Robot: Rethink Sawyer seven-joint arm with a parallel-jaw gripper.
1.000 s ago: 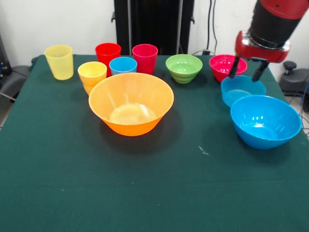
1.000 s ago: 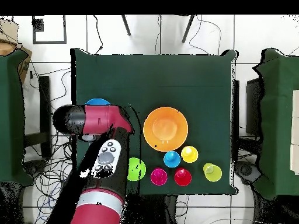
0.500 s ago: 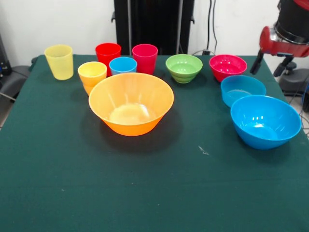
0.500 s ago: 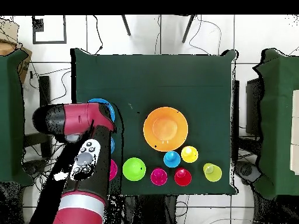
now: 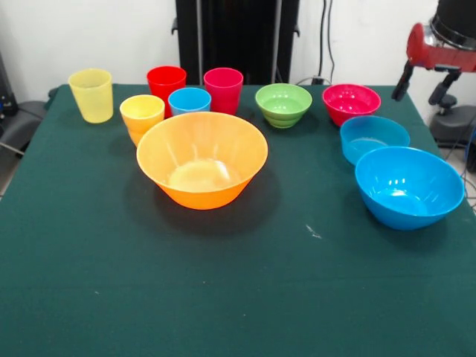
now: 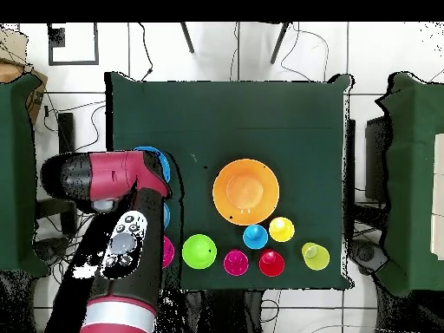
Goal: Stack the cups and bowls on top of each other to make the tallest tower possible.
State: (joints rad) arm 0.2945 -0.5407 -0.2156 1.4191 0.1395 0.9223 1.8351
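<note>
Red-and-black arm's gripper (image 5: 422, 80) hangs empty with jaws spread above the table's right edge, beyond the small glossy blue bowl (image 5: 374, 137), no tower built, large orange plastic bowl (image 5: 201, 158) alone mid-table

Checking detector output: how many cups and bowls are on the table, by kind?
Cups: 5 - yellow, orange, red, light blue, pink
Bowls: 5 - large orange, large blue, small blue, green, magenta
Total: 10
</note>
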